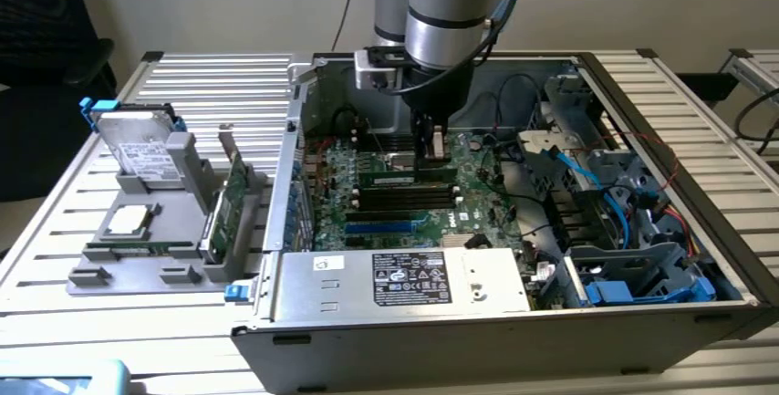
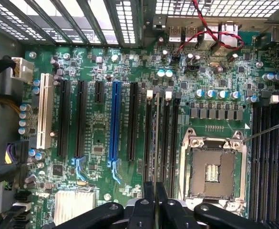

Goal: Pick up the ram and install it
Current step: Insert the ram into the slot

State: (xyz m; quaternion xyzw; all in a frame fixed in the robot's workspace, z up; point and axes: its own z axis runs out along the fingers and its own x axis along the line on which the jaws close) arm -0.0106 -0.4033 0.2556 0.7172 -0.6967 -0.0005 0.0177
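The ram [image 2: 157, 143] is a thin green stick seen edge-on, lined up along the black memory slots [image 2: 170, 138] beside the CPU socket [image 2: 212, 167]. My gripper [image 2: 156, 198] is shut on its near end, with the dark fingers [image 2: 146, 193] pressed on both faces. In the exterior view the gripper [image 1: 429, 160] reaches down into the open computer case [image 1: 280, 304]. The ram [image 1: 392, 179], with its white label, sits at the first memory slot on the motherboard [image 1: 335, 222]. I cannot tell whether it is seated or just above the slot.
A grey fixture [image 1: 91, 276] on the exterior view's left carries a hard drive [image 1: 137, 149], a CPU [image 1: 126, 222], a second green stick [image 1: 128, 248] and a green expansion card [image 1: 225, 208]. Power supply [image 1: 408, 281], blue cables [image 1: 585, 171] and drive cages [image 1: 639, 276] crowd the case.
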